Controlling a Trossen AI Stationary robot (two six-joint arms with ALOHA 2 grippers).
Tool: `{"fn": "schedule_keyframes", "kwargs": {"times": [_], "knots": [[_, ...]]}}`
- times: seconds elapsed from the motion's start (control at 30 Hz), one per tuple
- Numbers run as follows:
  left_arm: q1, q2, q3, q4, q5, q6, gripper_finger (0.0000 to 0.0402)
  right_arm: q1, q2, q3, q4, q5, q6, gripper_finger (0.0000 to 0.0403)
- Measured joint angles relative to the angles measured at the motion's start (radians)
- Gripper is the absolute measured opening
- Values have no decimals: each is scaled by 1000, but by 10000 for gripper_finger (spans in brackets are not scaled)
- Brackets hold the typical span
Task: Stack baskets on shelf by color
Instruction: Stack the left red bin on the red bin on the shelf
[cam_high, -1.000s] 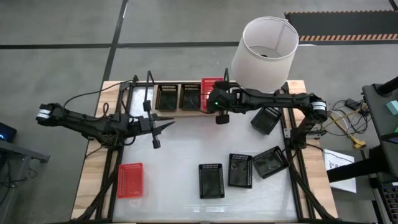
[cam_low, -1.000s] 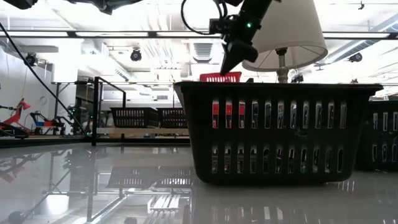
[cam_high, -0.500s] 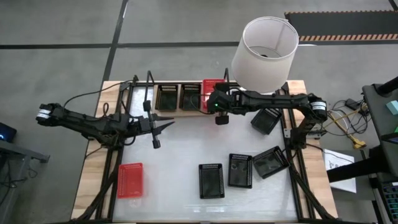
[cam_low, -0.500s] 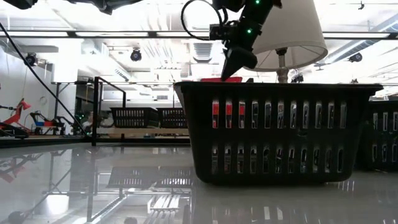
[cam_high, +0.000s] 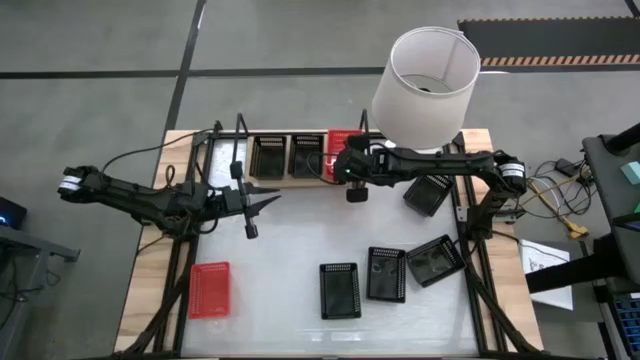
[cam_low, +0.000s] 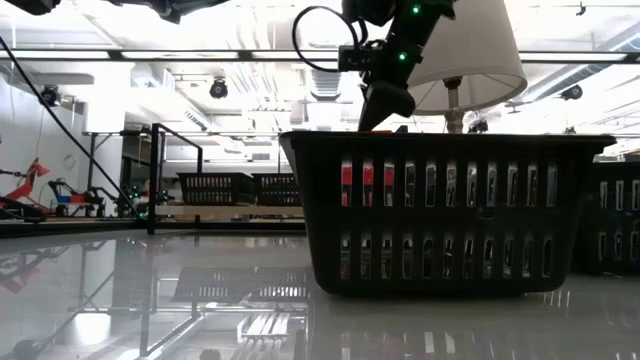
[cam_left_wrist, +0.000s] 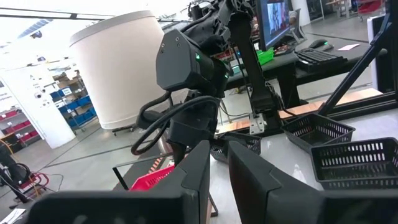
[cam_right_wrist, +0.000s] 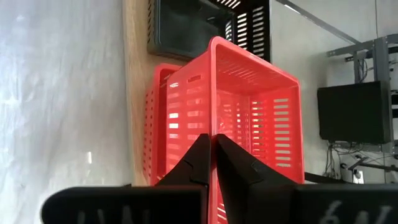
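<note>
My right gripper (cam_high: 344, 160) is over the right end of the shelf (cam_high: 290, 178), shut on a red basket (cam_right_wrist: 249, 118). That basket hangs just above another red basket (cam_right_wrist: 155, 130), which rests on the shelf plank (cam_right_wrist: 133, 93). Two black baskets (cam_high: 268, 155) (cam_high: 305, 155) stand on the shelf to its left. A third red basket (cam_high: 209, 289) lies near the table's front left. My left gripper (cam_high: 270, 197) waits level above the table's left half, a narrow gap between its fingers (cam_left_wrist: 199, 174), holding nothing. In the low view a black basket (cam_low: 450, 210) hides the held one. My right gripper pinches the rim of one wall (cam_right_wrist: 213, 127) of the red basket between its two fingers. The fingers slant down at it from the table's right and near side. The basket is lifted clear and tilted, over the red basket on the shelf.
A white lampshade (cam_high: 428, 80) stands over the back right, beside the right arm. Black baskets (cam_high: 340, 290) (cam_high: 386, 273) (cam_high: 435, 260) lie near the front, and one (cam_high: 428, 192) at the right. Black rod uprights (cam_high: 240, 140) stand at the shelf's ends.
My right gripper has sunk a little toward the shelf with the red basket. In the low view the basket's rim has dropped out of sight behind the near black basket.
</note>
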Motion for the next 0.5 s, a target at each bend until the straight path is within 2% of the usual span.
{"fn": "schedule_keyframes", "kwargs": {"times": [0.5], "knots": [[-1,0,0,0,0,0,42,0,0,-26,17,1,-11,19]]}}
